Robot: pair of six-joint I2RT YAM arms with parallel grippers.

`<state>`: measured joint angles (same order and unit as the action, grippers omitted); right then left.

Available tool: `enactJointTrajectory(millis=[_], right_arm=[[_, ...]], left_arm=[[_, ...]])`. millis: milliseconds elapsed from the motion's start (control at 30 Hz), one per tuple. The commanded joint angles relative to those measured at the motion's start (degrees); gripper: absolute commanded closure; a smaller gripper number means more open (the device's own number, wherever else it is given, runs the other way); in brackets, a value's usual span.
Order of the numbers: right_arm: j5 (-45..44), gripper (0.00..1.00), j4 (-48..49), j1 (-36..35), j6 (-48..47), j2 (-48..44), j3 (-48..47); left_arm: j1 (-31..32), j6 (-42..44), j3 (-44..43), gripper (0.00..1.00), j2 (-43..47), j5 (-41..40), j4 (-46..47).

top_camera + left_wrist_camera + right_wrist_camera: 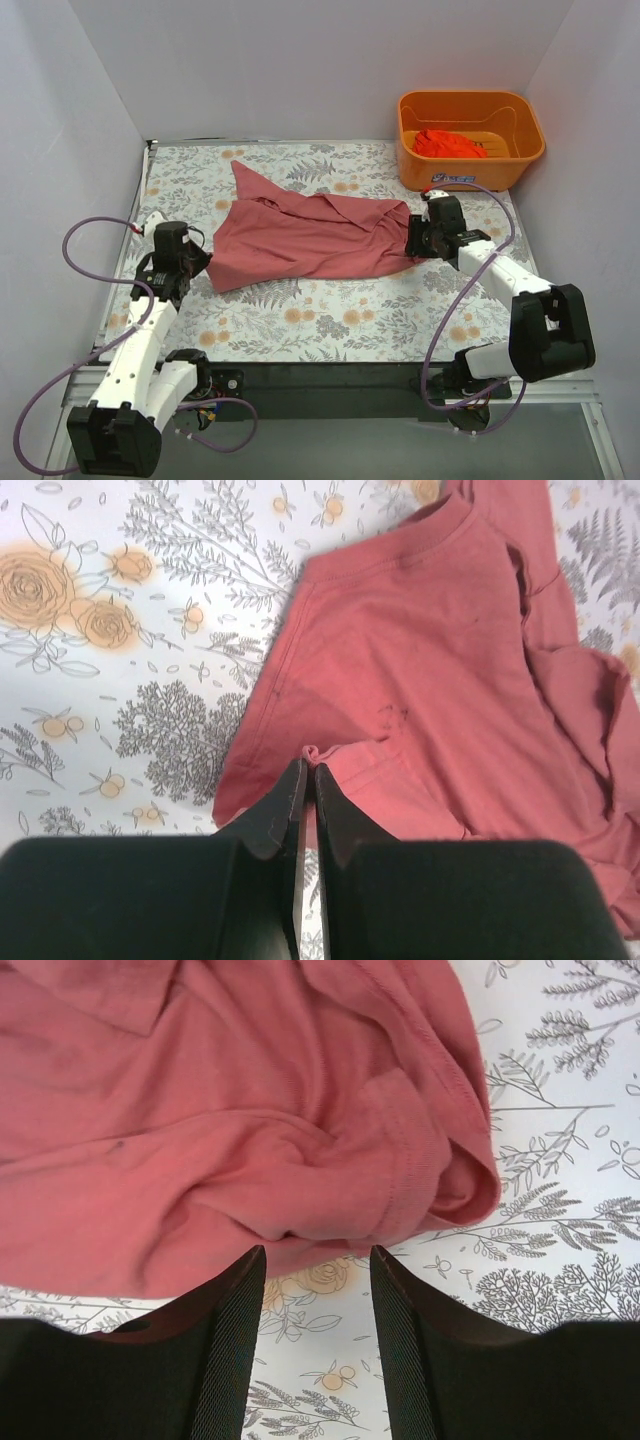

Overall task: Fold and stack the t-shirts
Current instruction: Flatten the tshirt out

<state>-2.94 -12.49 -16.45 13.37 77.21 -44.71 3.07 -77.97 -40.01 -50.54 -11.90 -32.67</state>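
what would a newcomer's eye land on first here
The crumpled pink-red t-shirt stands out first, sprawled mid-table on the floral cloth. The left arm's jaws are pinched shut on its left edge, and the right arm's jaws stand open at its right edge. Next comes the orange basket in the far right corner, holding a brighter orange-red t-shirt.

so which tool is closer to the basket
Right. The right tool sits close by the basket, at the pink shirt's right end; the left tool is far across the table, pinching the shirt's left edge.
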Motion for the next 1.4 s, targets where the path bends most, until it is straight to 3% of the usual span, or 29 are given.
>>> enactJointTrajectory(millis=[0, 167, 400, 433, 500, 533, 600, 733, 867, 1000, 1033, 1100, 1133, 1267, 1367], right_arm=[[-3.13, 0.46, -0.78, 2.46, 3.42, 2.15, -3.28], [0.56, 0.4, -0.08, 6.07, 3.51, 5.58, -4.59], [7.68, 0.46, 3.26, 7.57, -0.26, 11.64, -6.26], [8.64, 0.49, 3.26, 7.57, -0.88, 12.34, -6.88], [10.05, 0.67, 3.18, 8.01, -2.72, 14.02, -9.33], [10.15, 0.86, 3.09, 8.27, -3.25, 14.37, -10.3], [10.06, 0.99, 2.48, 8.54, -4.48, 14.03, -12.94], [7.08, 0.99, 0.19, 9.85, -6.42, 8.76, -19.88], [4.53, 0.99, 0.1, 10.47, -5.9, -0.72, -15.62], [2.07, 0.89, -0.69, 11.0, -0.29, -14.06, -2.96], [-0.72, 0.73, -1.91, 11.52, 1.64, -16.54, 0.38], [-2.5, 0.61, -2.71, 12.31, 6.75, -24.07, 8.36], [-3.99, 0.5, -3.67, 13.36, 8.5, -26.56, 10.5], [-3.31, 0.38, -3.95, 14.16, 12.12, -35.8, 16.84], [6.15, 0.36, -0.27, 14.08, 9.67, -35.92, 17.47]], left_arm=[[-0.35, -0.51, 3.17, 1.0, 2.9, -3.83, 3.21], [-0.35, -0.42, 4.68, 1.0, 2.03, -4.62, 4.89], [-0.35, -2.27, -1.46, 1.0, -2.79, -8.4, 4.01], [-0.35, -2.27, -2.35, 1.0, -3.68, -8.66, 4.01], [-0.43, -2.71, -5.33, 1.0, -6.83, -8.84, 4.19], [-0.43, -2.8, -7.78, 1.0, -8.07, -8.93, 4.01], [-0.61, -2.8, -10.6, 1.0, -10.09, -8.93, 4.01], [-1.22, -2.01, -19.04, 1.0, -12.39, -9.19, 2.43], [-1.31, -2.0, -20.2, 1.0, -7.49, -8.93, 1.29], [-1.31, -3.23, -13.88, 1.0, -0.1, -9.28, -1.51], [-1.31, -3.32, -10.65, 1.0, 1.14, -9.63, -2.05], [-1.31, -3.15, -7.64, 1.0, 4.82, -10.94, -3.36], [-1.31, -3.15, -5.71, 1.0, 5.71, -11.3, -3.8], [-1.31, -3.24, -1.67, 1.0, 10.2, -10.87, -3.46], [-1.31, -3.41, 0.8, 1.0, 10.99, -9.63, -2.23]])
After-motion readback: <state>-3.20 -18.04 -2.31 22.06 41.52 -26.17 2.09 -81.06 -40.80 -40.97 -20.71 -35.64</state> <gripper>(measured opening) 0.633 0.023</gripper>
